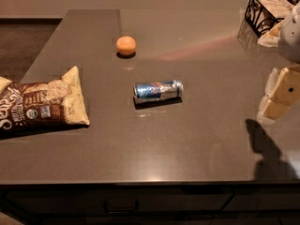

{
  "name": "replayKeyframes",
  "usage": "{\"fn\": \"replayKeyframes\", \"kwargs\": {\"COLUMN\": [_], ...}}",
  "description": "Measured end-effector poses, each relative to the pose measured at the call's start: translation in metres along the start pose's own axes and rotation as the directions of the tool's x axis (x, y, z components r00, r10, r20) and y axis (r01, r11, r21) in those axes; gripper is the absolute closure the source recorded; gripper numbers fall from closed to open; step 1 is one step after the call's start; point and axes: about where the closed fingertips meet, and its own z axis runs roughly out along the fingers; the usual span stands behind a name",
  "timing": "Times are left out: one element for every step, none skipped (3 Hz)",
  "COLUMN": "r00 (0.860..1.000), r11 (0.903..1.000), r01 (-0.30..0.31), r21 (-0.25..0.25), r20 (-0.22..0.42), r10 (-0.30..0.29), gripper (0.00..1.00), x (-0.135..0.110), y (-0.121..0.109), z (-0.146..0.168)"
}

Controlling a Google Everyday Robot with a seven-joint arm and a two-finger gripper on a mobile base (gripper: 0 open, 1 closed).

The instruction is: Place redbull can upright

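The can (158, 90) lay on its side on the counter (187, 144) near the middle of the frame, well apart from the orange ball (126, 45) above it and the chip bag (40, 102) at the left edge. The claw (277, 93) hung at the right edge, far from the can; it was wide open. The step in hand looked like the approach, and the next move likely called for reaching left, gripping the can across its body and tipping it onto one end.

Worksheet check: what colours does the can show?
Can: blue, silver, red; camera view. Gripper at right edge.
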Motion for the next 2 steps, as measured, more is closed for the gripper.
{"fn": "replayKeyframes", "kwargs": {"r00": [1.0, 0.998], "r11": [0.9999, 0.9981], "r01": [0.009, 0.061], "r21": [0.009, -0.005], "r20": [-0.005, 0.009], "r10": [-0.009, -0.061], "gripper": [0.0, 0.0], "x": [-0.006, -0.036], "y": [-0.002, -0.015], "z": [-0.001, 0.009]}}
